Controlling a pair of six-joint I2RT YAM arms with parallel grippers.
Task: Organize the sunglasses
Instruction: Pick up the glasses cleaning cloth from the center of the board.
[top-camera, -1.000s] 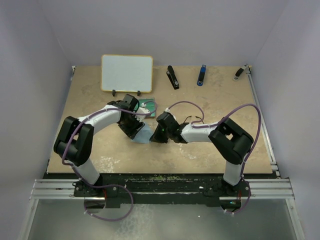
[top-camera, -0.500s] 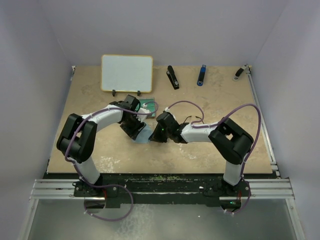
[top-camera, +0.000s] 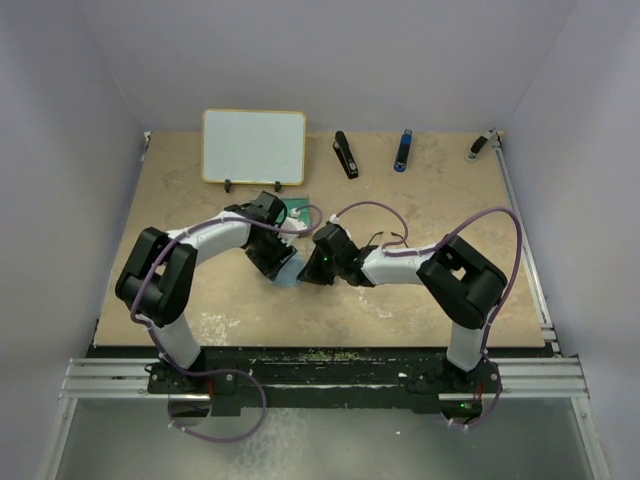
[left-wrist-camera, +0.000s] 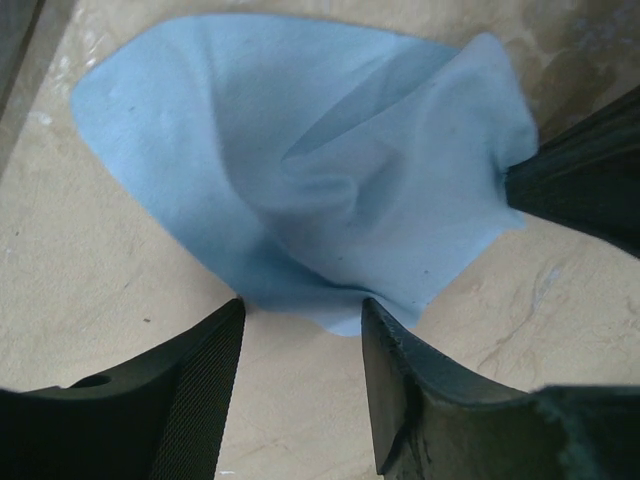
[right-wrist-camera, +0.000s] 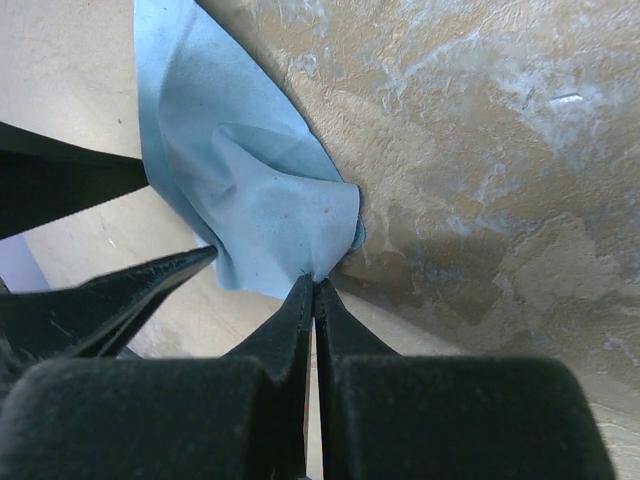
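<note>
- The right gripper (right-wrist-camera: 314, 282) is closed tight. Its two fingertips are pressed together on a raised fold of the light-blue cloth (right-wrist-camera: 240, 180), which bunches up just ahead of them.
- The left gripper (left-wrist-camera: 302, 305) stands about half open. Its ribbed fingers (left-wrist-camera: 195, 375) point down at the table (top-camera: 420, 290), and the cloth's near edge lies between the tips. They are not closed on it, and I cannot tell whether either one touches the fabric.
- The two grippers meet nose to nose over the cloth. In the left wrist view, the right gripper's dark finger comes in from the side at the cloth's corner.
- The cloth is rumpled, with soft creases running to the pinched spot. It sits around the middle of the table, slightly towards the near edge.
- The left arm is folded, with its elbow out near the left edge and its forearm slanting inward towards the centre.
- The right arm mirrors it, with its elbow raised towards the right edge and its forearm lying low and reaching left.
- Just beyond the left wrist, a small green item (top-camera: 297, 210) is partly hidden.
- A whiteboard (top-camera: 254, 146) stands along the far edge towards the far left corner. Next along that edge are a black stapler (top-camera: 345, 155) and a small blue object (top-camera: 403, 150), with a dark clip-like piece (top-camera: 482, 145) at the far right corner.
- I cannot pick out the sunglasses from any angle.
</note>
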